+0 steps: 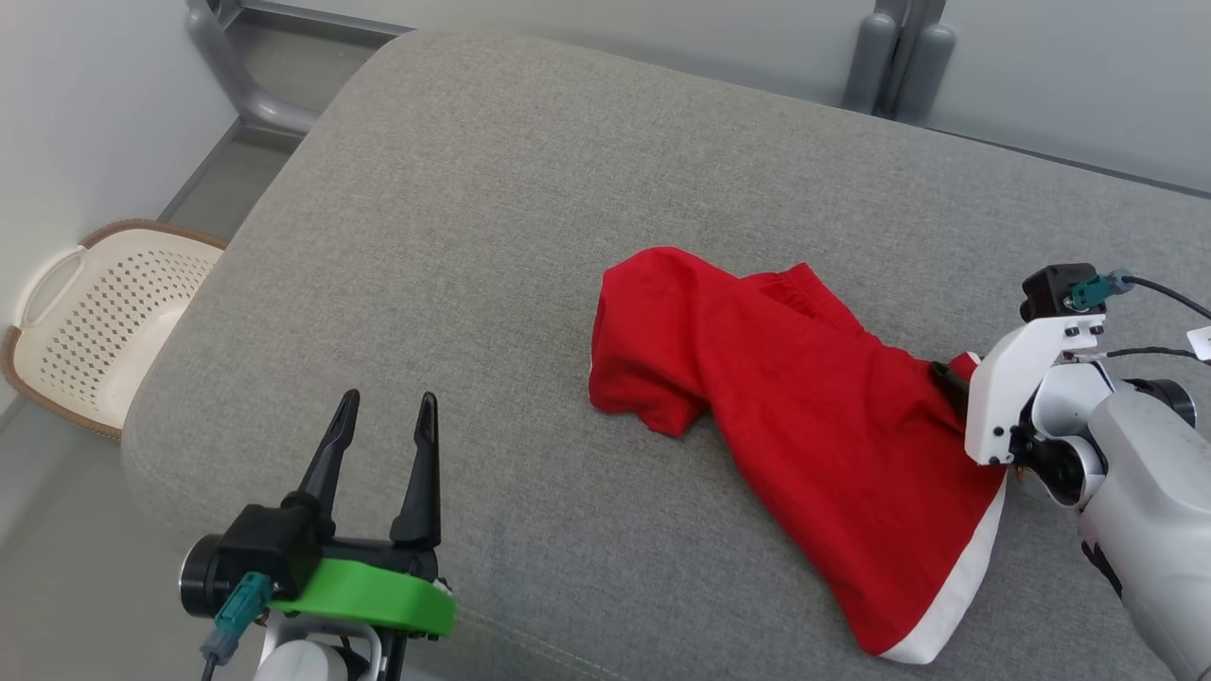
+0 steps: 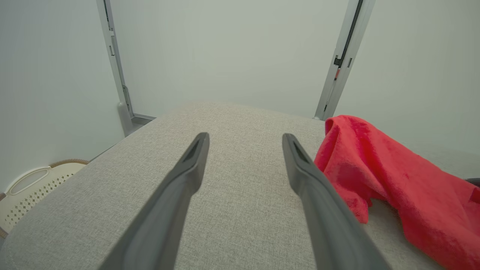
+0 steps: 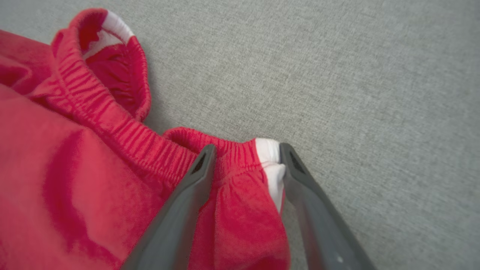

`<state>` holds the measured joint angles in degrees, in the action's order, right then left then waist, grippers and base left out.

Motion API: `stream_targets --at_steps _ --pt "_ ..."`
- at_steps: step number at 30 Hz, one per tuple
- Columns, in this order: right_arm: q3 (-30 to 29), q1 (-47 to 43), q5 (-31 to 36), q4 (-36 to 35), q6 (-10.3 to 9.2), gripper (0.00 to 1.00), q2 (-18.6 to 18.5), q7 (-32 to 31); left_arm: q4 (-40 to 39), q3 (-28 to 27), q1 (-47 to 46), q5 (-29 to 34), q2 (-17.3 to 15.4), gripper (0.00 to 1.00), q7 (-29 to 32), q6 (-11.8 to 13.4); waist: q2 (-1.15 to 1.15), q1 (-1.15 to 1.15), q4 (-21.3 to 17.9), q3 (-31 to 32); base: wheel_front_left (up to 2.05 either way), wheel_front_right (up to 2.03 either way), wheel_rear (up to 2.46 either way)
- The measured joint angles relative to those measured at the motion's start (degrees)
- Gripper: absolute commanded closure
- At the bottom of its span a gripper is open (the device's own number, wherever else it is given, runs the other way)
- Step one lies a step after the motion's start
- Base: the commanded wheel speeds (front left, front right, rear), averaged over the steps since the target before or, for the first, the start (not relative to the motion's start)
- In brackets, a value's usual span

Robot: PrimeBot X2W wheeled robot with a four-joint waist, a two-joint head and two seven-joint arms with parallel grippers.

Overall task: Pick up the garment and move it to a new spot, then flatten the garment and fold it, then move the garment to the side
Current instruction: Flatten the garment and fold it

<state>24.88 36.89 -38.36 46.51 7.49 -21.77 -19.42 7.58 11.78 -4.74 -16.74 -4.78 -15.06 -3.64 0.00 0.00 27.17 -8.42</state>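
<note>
The garment (image 1: 804, 407) is a pair of red shorts with a white side stripe, lying crumpled on the right half of the grey cushion (image 1: 530, 189). At the waistband corner, my right gripper (image 3: 247, 147) is open. Its fingers straddle the elastic band and white stripe of the garment (image 3: 75, 168), with cloth between them and the right finger touching the stripe. The white wrist mount (image 1: 1012, 378) sits at the garment's right edge. My left gripper (image 1: 390, 397) hovers open and empty at the lower left, well clear of the shorts. In the left wrist view the garment (image 2: 393, 176) lies to the right of the left gripper (image 2: 245, 137).
A cream perforated laundry basket (image 1: 104, 322) stands on the floor left of the cushion, and the basket (image 2: 22, 187) also appears low in the left wrist view. Grey metal frame posts (image 1: 899, 57) rise behind the cushion's far edge. Bare cushion stretches across the middle and left.
</note>
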Motion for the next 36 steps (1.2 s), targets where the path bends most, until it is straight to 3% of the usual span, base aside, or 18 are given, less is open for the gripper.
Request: stream_targets --at_steps 1,12,23,31,32,33,36 --pt "0.14 0.19 -0.14 0.21 0.00 1.00 0.08 0.62 0.10 -0.18 -0.02 0.23 0.13 0.00 0.00 -0.34 0.00 0.00 0.00 -0.22 0.00 0.00 0.00" --pt "-2.14 3.57 -2.37 2.72 0.01 1.00 0.81 11.92 2.03 -1.25 -0.09 2.26 0.55 0.00 0.00 -2.02 0.00 0.00 -4.24 0.11 0.00 0.00 0.00" --pt "-10.85 0.62 -6.43 9.23 0.00 1.00 2.47 24.63 2.77 -1.89 -0.51 2.75 0.35 0.00 -0.08 -2.98 0.00 0.00 -12.87 1.08 0.00 0.00 0.00" --pt "-10.90 -5.78 -6.30 6.44 0.00 0.99 3.91 29.89 3.27 -2.29 -0.62 2.76 0.31 0.00 -0.09 -3.34 0.00 0.00 -19.19 1.60 0.00 0.00 0.00" --pt "-10.72 -6.39 -6.20 6.10 0.00 0.31 4.12 30.05 3.34 -2.35 -0.62 2.77 0.32 0.00 -0.08 -3.35 0.00 0.00 -19.73 1.66 0.00 0.00 0.00" --pt "-10.24 -7.08 -5.64 5.58 0.00 0.00 4.28 30.19 3.42 -2.45 -0.64 2.77 0.32 0.00 -0.08 -3.35 0.00 0.00 -20.38 1.76 0.00 0.00 0.00" --pt "-9.44 -8.06 -3.89 4.05 0.00 0.00 4.57 31.65 3.70 -2.53 -0.63 3.03 0.32 0.00 -0.08 -3.36 0.00 0.00 -21.91 2.19 0.00 0.00 0.00"
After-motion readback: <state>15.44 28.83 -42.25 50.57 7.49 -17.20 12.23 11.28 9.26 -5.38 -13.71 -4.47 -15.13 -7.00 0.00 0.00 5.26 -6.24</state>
